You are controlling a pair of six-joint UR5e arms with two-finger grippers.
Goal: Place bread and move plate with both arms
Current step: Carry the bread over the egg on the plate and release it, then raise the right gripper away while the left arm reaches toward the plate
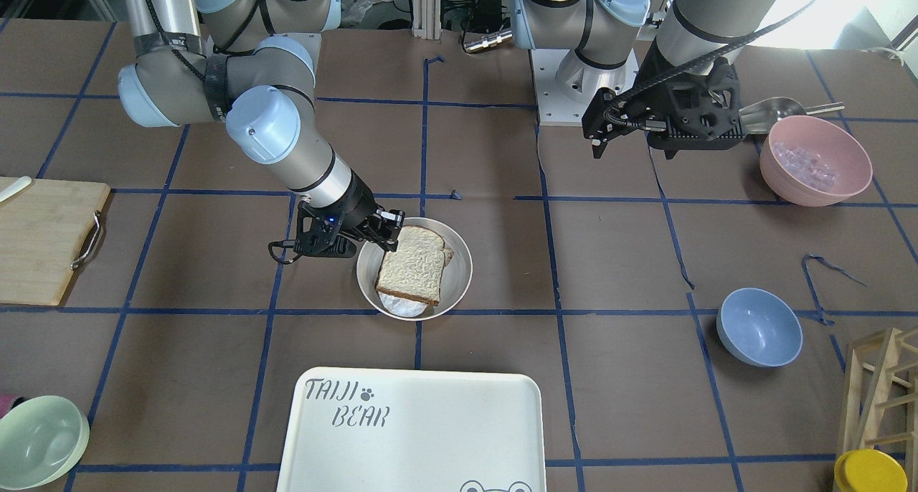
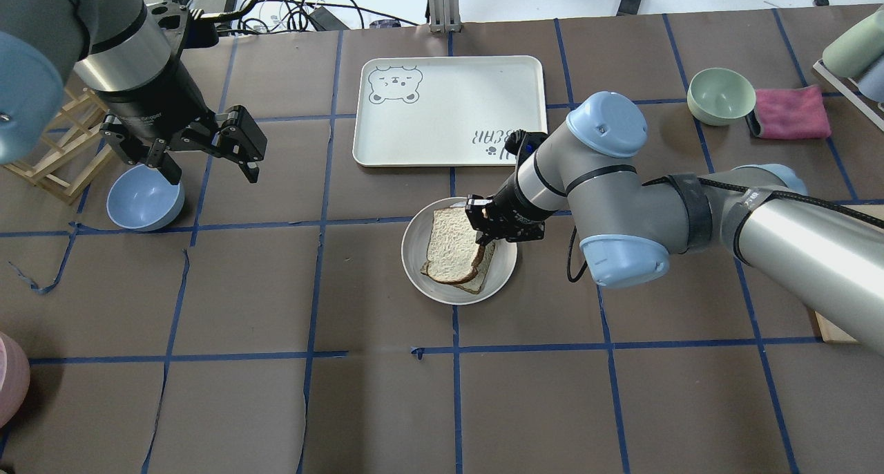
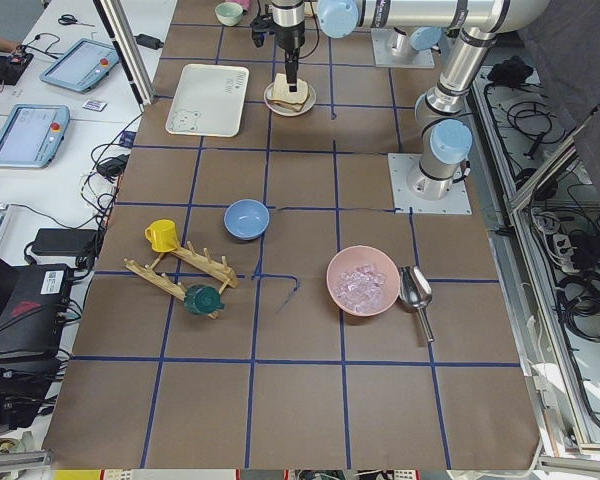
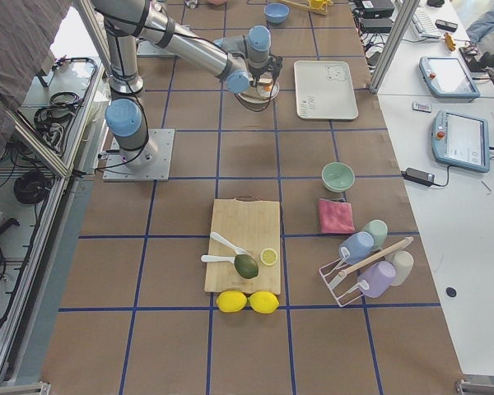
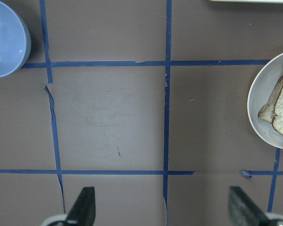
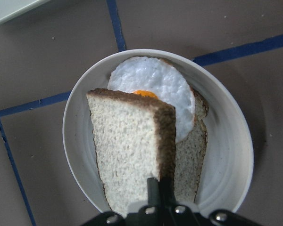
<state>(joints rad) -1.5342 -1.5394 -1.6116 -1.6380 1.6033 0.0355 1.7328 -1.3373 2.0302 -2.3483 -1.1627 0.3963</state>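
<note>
Pale bread (image 6: 127, 150) pinched by right gripper (image 6: 159, 184), tilted over plate (image 6: 231, 155)

The bread (image 6: 127, 155) looks porous and matt, the plate (image 6: 226, 155) smooth.

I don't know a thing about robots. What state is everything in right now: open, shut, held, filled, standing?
right end effector: shut on the bread's crust edge.
left end effector: open, holding nothing, above the table.
bread: held, tilted over the fried egg.
fried egg: lying on the lower slice, partly covered.
plate: on the table, holding lower slice and egg.
pink bowl: upright, holding clear pieces.
blue bowl: upright.
</note>
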